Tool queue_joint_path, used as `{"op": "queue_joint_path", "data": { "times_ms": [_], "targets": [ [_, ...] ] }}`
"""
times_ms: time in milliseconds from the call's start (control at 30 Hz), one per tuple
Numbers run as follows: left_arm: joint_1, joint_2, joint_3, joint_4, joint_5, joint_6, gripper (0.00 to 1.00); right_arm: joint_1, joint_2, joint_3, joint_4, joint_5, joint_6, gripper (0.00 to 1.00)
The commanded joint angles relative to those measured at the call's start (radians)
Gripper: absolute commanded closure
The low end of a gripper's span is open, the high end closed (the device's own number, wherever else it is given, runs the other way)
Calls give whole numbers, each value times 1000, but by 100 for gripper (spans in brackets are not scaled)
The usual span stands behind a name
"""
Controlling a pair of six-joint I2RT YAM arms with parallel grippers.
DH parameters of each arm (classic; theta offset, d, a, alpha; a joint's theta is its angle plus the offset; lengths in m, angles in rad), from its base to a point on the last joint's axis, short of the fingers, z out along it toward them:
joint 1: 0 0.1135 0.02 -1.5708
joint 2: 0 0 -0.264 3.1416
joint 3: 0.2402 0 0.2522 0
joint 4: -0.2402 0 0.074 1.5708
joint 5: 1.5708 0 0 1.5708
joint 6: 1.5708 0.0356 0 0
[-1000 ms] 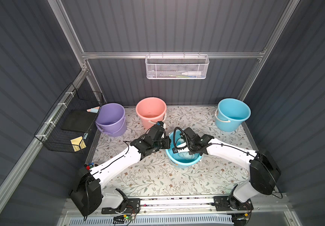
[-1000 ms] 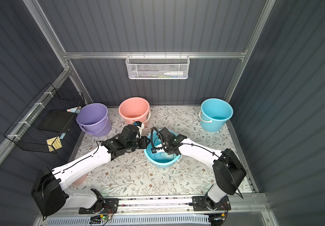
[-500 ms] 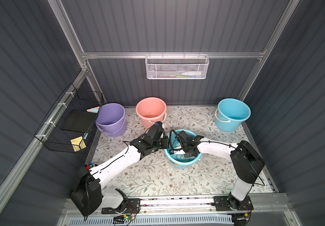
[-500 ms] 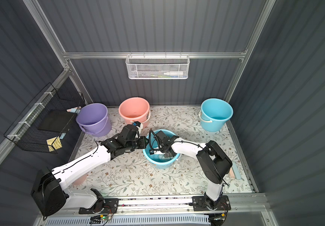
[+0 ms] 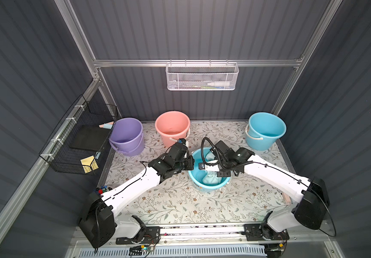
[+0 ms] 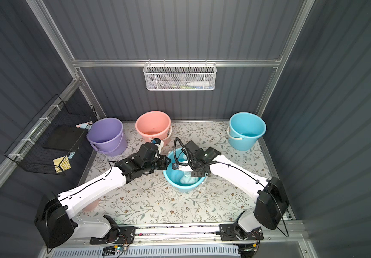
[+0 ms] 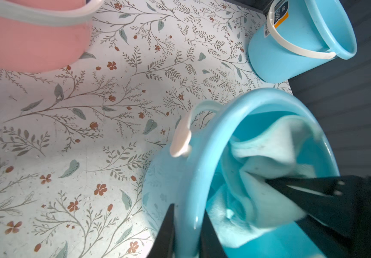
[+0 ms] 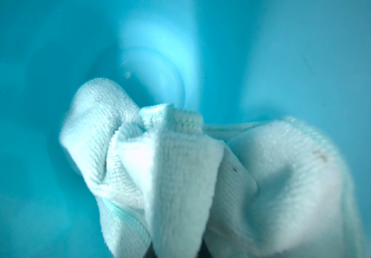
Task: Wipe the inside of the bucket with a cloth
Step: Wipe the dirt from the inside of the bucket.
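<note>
Microfibre wipe underway: pulls cloth [image 8: 180, 167], pinched in right gripper [image 5: 211, 170], back across bucket [image 5: 204, 188]; pins rim [image 7: 204, 143] between jaws of left gripper [image 7: 187, 234].

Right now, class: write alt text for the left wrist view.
The left gripper pinches the rim of a blue bucket while the right gripper holds a pale cloth inside it. A pink bucket and a second blue bucket stand beyond.

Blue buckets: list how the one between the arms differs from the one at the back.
The near bucket holds a pale cloth, pinched by the right gripper; the far bucket shows none. The left gripper clamps the near bucket's rim; nothing touches the far bucket. Both are blue with white handles.
</note>
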Motion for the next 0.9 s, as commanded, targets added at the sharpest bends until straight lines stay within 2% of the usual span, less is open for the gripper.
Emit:
{"op": "queue_joint_path", "data": {
  "times_ms": [0,167,333,467,867],
  "targets": [
    [5,-35,26,32,-37,21,100,0,-27,65,-198,-39,118,100],
    [5,-33,26,46,-35,25,100,13,-4,189,-367,-41,268,100],
    [5,-29,29,54,-27,29,100,15,81,322,-541,0,450,100],
    [5,-27,32,53,-26,32,100,17,113,360,-588,-46,474,100],
    [5,-25,30,61,-15,30,100,19,304,441,-592,-79,522,100]
  ]
}}
